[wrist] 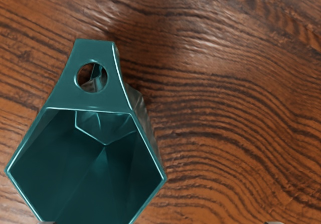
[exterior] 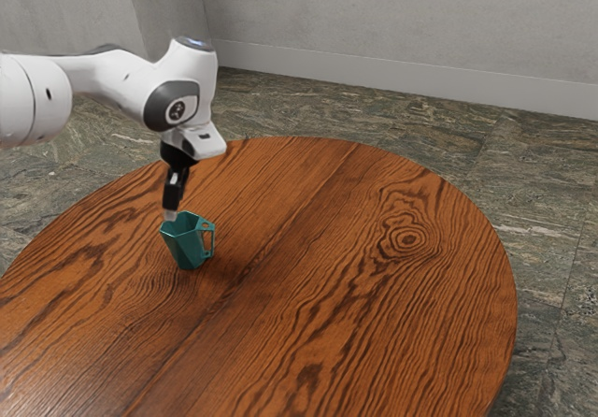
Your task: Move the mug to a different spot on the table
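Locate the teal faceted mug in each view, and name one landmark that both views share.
Exterior view: the teal faceted mug is on the round wooden table, toward the exterior view's left, directly beneath the black pincer.
Wrist view: the mug is seen from above, close under the hand, with its hexagonal mouth facing the camera.
Shared landmark: the mug's handle, beside the rim.

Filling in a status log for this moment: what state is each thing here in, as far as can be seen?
Mug: mouth up, empty inside, handle toward the exterior view's right.
Gripper: pointing down at the mug's rim, on the side away from the handle.
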